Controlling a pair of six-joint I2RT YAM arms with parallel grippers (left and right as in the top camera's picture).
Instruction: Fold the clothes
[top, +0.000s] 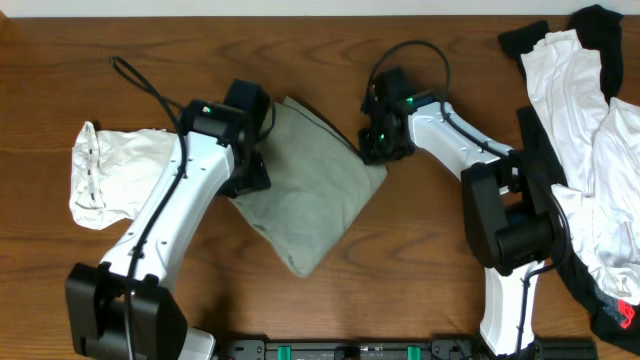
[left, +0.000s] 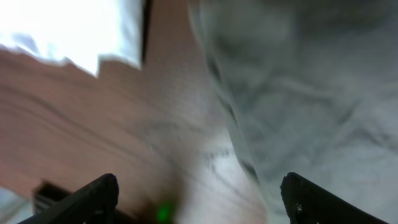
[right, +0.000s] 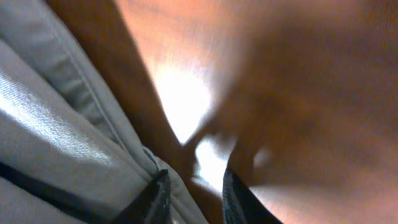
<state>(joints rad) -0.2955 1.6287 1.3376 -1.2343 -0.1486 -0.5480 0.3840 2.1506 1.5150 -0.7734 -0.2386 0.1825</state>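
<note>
The khaki garment (top: 310, 195) lies folded into a rough square in the middle of the table. My left gripper (top: 252, 150) hovers at its left edge. In the left wrist view the left gripper (left: 202, 199) is open wide over bare wood, with the khaki cloth (left: 311, 81) to the right. My right gripper (top: 378, 138) is at the garment's right corner. In the right wrist view the right gripper (right: 196, 199) stands slightly open. Its left finger (right: 155, 196) rests against the khaki hem (right: 68, 124), and wood shows in the gap.
A white garment (top: 110, 170) lies folded at the left, also seen as white cloth (left: 74, 25) in the left wrist view. A pile of white and black clothes (top: 590, 150) covers the right side. The table's front edge holds a black rail (top: 380, 350).
</note>
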